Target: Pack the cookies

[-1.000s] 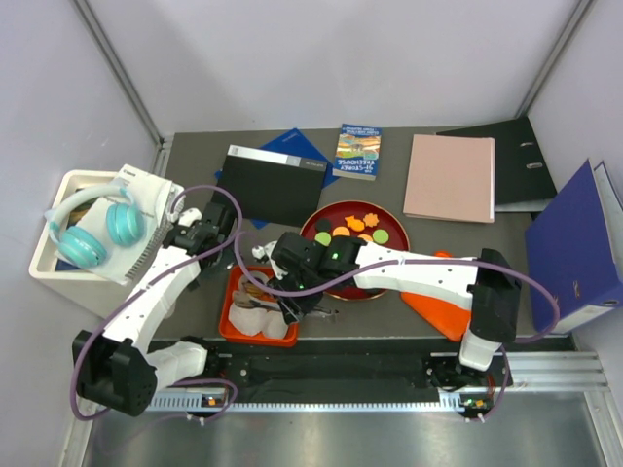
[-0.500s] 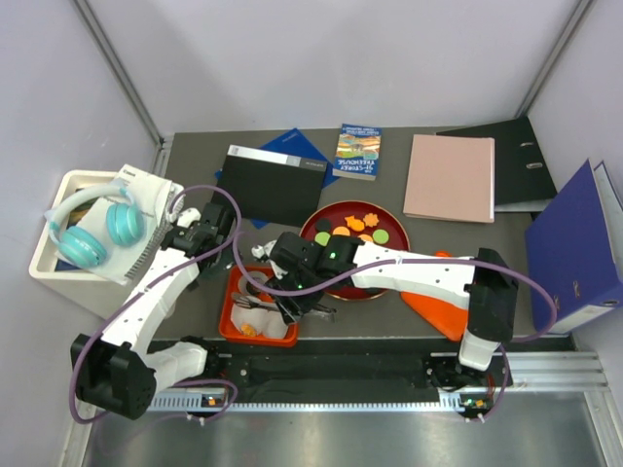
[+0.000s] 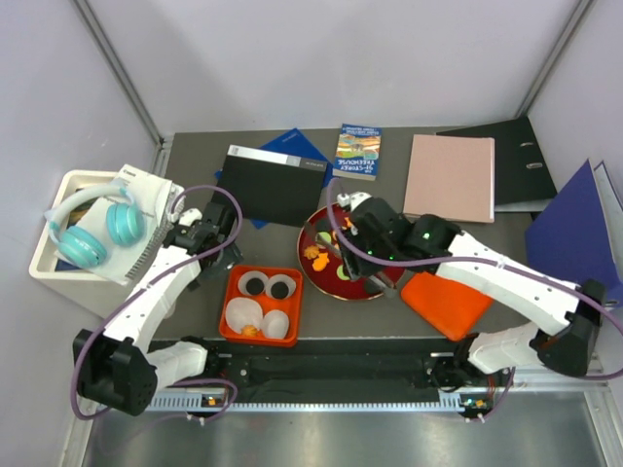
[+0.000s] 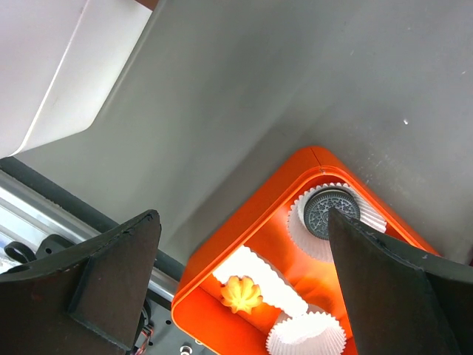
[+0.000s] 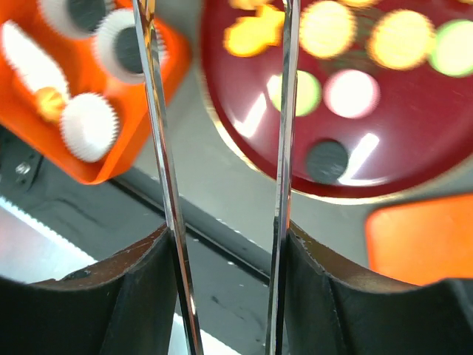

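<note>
The cookies [image 3: 355, 226] lie on a red plate [image 3: 321, 282]; most are hidden under my right arm. In the right wrist view the red plate [image 5: 414, 174] shows yellow [image 5: 327, 28], green [image 5: 452, 46], pink [image 5: 352, 92] and black [image 5: 327, 159] discs. The orange tray [image 3: 234, 282] holds white paper cups; two carry black cookies [image 3: 255, 285], and an orange flower cookie [image 3: 250, 331] lies beside them. My right gripper [image 3: 352, 233] holds metal tongs [image 5: 287, 111], spread and empty, over the middle of the plate. My left gripper [image 3: 200, 233] is open and empty, left of the tray [image 4: 244, 244].
An orange lid [image 3: 443, 304] lies right of the plate. A black folder [image 3: 271, 183], blue book [image 3: 357, 151], pink folder [image 3: 450, 178] and binders [image 3: 574, 248] sit at the back and right. A white box with teal headphones [image 3: 92, 229] stands at the left.
My right arm has swung from over the orange tray to the right, over the red plate. The tray is now uncovered. The left arm has not moved.
</note>
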